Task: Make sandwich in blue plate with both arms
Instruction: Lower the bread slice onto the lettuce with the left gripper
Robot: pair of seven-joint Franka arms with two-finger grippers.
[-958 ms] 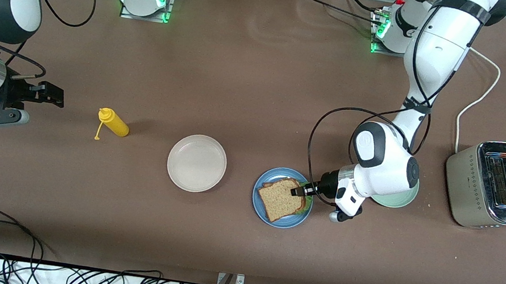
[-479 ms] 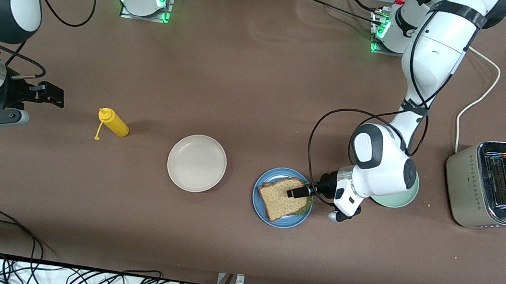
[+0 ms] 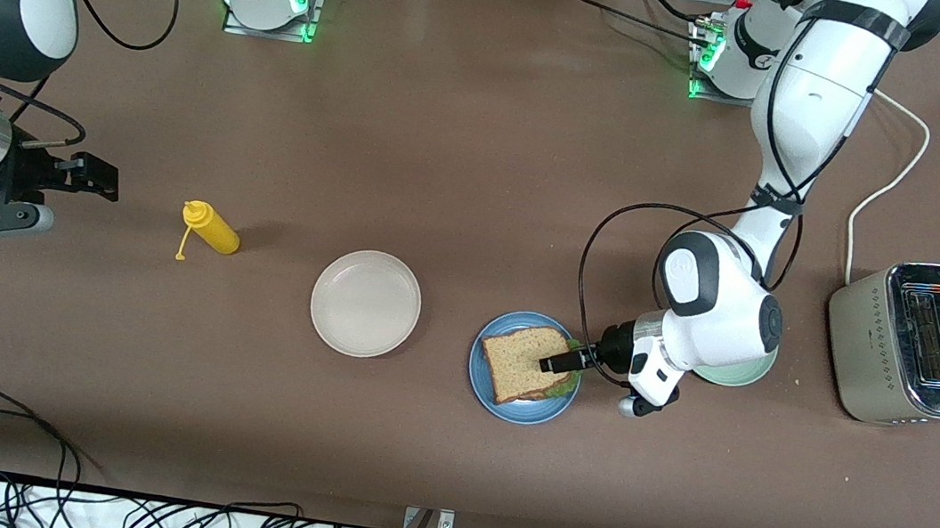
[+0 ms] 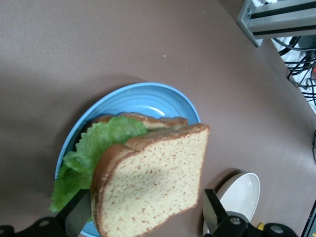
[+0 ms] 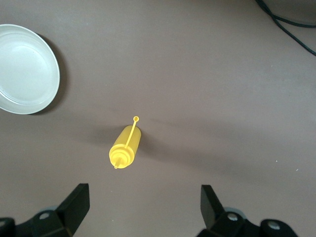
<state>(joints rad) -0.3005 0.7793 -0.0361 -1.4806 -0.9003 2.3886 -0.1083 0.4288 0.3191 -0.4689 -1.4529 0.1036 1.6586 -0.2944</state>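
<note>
The sandwich (image 3: 528, 363) lies on the blue plate (image 3: 484, 381): a top bread slice (image 4: 153, 185) over a frilly lettuce leaf (image 4: 101, 145), with the lower slice's crust (image 4: 148, 120) peeking out. My left gripper (image 3: 554, 365) is low over the sandwich's edge on the side toward the left arm's end. It is open (image 4: 143, 212), its fingers (image 4: 76, 217) astride the top slice without closing on it. My right gripper (image 3: 99, 178) waits open and empty (image 5: 143, 207) above the table at the right arm's end.
A yellow squeeze bottle (image 3: 211, 230) lies on its side, also in the right wrist view (image 5: 125, 150). An empty beige-pink plate (image 3: 366, 303) sits beside the blue plate. A pale green plate (image 3: 760, 368) lies under the left arm. A toaster (image 3: 917, 344) stands at the left arm's end.
The left gripper pushed in over the top slice, then drew back slightly. The top slice shifted and now covers the lower slice more squarely. The right arm has not moved.
</note>
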